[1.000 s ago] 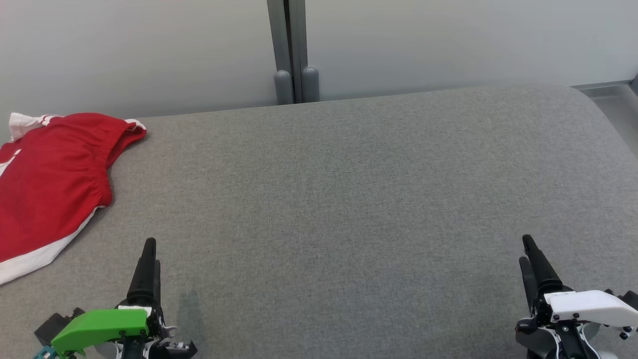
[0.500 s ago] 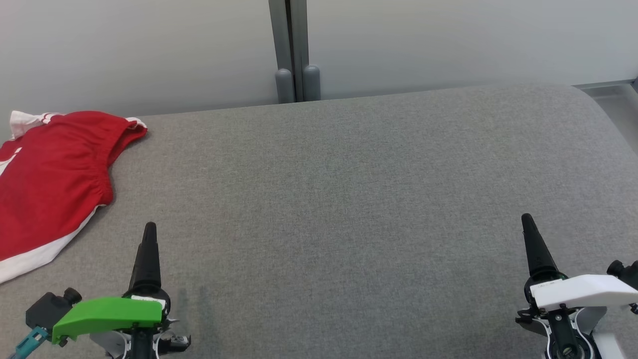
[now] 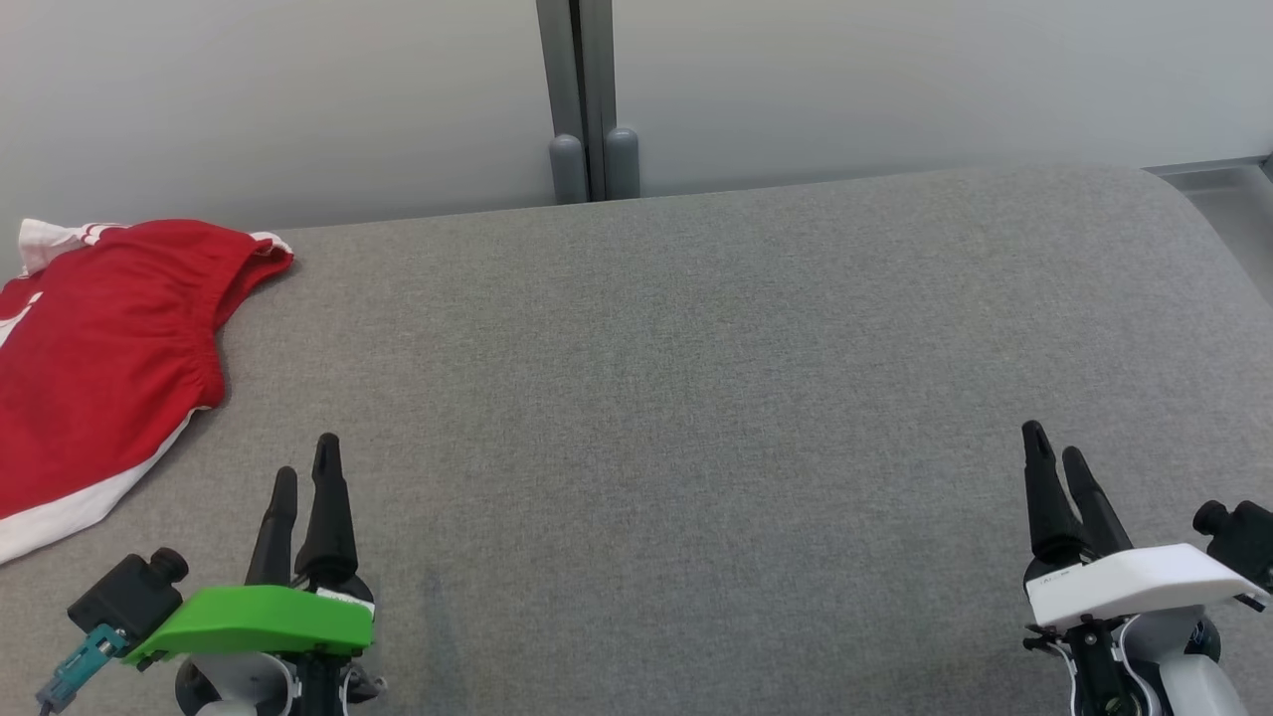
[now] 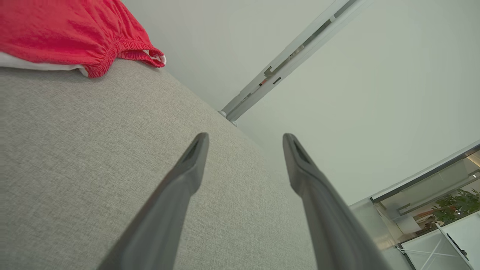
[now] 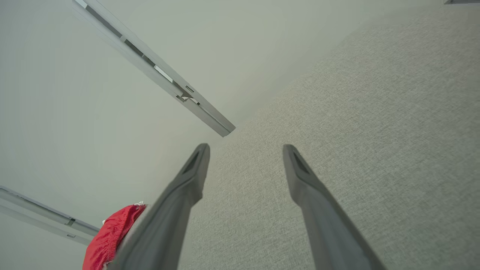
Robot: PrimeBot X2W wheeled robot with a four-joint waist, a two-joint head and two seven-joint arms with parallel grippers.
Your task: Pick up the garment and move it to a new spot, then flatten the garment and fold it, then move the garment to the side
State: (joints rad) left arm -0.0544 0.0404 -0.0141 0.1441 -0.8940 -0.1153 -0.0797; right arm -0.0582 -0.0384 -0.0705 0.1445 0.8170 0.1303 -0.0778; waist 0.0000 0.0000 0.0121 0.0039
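both left gripper [image 3: 305, 457] and right gripper [image 3: 1053, 441] hang spread-jawed over grey surface [image 3: 646, 398], red garment [image 3: 99, 348] by pale wall [image 3: 895, 80].

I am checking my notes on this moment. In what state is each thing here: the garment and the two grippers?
red garment: lying loose at the left end of the grey surface, not held, partly cut off by the head view's edge.
left gripper: open, empty, apart from the garment.
right gripper: open, empty, over the bare right side of the surface.
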